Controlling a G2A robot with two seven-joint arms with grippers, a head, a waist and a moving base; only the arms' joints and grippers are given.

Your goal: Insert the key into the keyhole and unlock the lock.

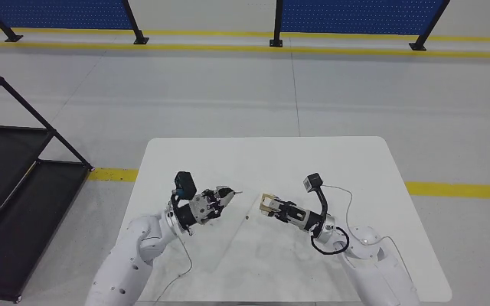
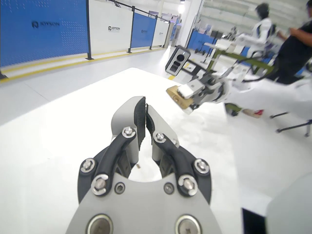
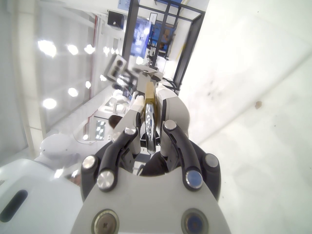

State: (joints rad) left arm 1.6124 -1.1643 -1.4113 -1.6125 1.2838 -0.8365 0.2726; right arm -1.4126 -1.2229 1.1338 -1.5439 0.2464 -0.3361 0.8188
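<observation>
My right gripper (image 1: 271, 206) is shut on a brass padlock (image 1: 266, 202) and holds it above the middle of the white table (image 1: 268, 164). In the right wrist view the lock's brass body (image 3: 150, 92) and chrome shackle (image 3: 149, 120) sit between the fingers (image 3: 163, 101). My left gripper (image 1: 224, 194) hovers to the left of the lock and points at it, a short gap away. Its pads (image 2: 140, 108) are pressed together, and a thin key tip (image 1: 235, 193) pokes out toward the lock. From the left wrist, the lock (image 2: 180, 98) hangs ahead in the right gripper (image 2: 192, 96).
A small dark speck (image 1: 247, 218) lies on the table below the gap between the grippers. A black cart (image 1: 34, 191) stands off the table's left side. Blue barrier panels (image 1: 360, 15) line the far floor.
</observation>
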